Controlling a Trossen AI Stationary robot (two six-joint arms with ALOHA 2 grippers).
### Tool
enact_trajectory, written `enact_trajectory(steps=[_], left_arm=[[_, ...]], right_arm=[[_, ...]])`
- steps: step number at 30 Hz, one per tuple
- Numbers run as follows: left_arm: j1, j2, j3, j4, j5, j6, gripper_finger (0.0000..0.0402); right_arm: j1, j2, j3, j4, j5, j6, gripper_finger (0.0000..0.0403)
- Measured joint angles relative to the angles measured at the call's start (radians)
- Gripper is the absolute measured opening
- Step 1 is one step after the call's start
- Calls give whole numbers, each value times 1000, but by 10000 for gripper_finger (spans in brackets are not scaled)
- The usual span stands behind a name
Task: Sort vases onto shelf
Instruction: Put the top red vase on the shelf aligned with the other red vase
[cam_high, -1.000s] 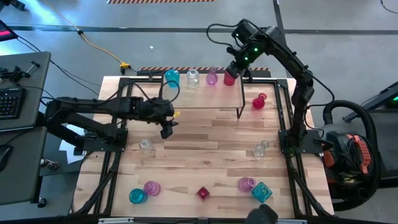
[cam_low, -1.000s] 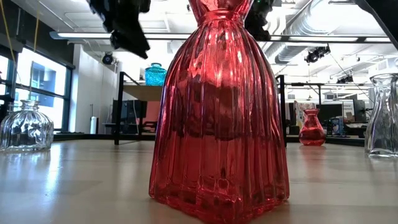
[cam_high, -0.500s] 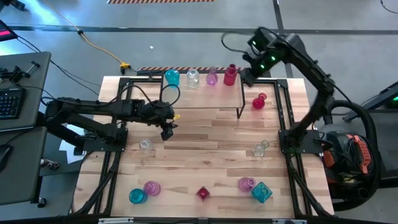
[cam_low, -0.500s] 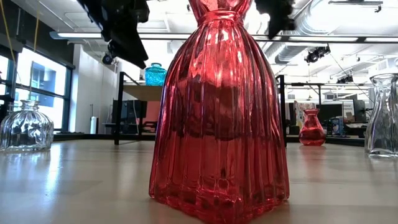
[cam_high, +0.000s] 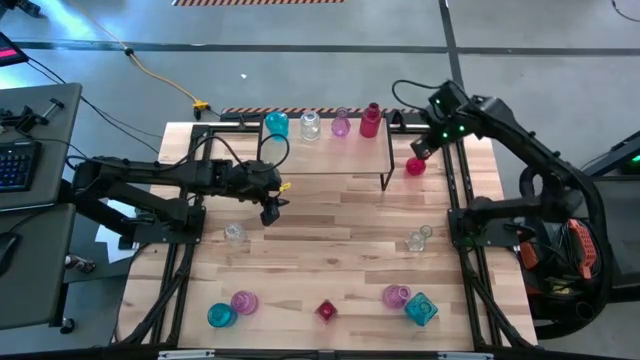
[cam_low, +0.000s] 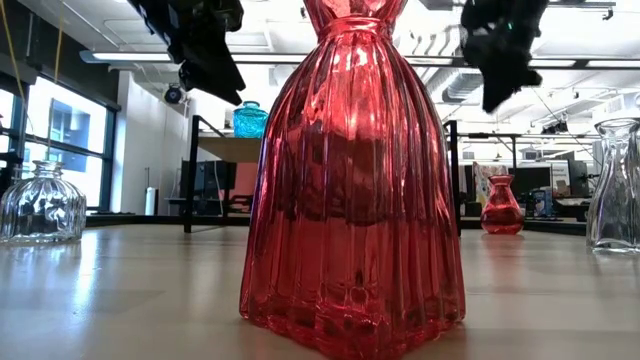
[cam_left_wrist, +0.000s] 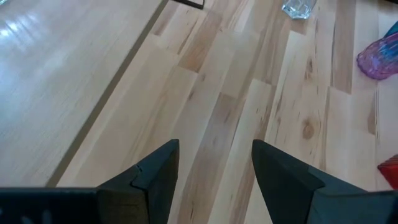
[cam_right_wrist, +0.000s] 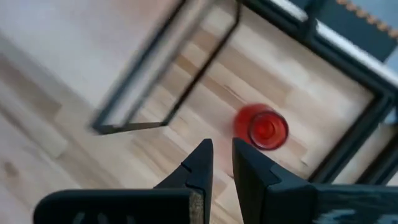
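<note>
The slatted wood table held scattered vases; four stood on the shelf. The right gripper, nearly pressed together and empty, hung above the red vase. A misjudged descent risked toppling it. The left gripper waited spread.

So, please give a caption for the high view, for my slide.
Four vases stand on the shelf; the right hand hovers above a red vase beside it.
</note>
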Motion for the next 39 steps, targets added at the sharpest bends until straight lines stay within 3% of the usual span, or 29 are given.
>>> enact_trajectory(steps=[7,15,39], left_arm=[[0,0,0,1,0,-1,193],[0,0,0,1,0,-7,193],[0,0,0,2,0,-9,193]], right_arm=[[-109,1,-177,132,-4,-1,41],[-207,1,-292,164,-11,-30,41],[-207,1,-318,222,-15,79,41]])
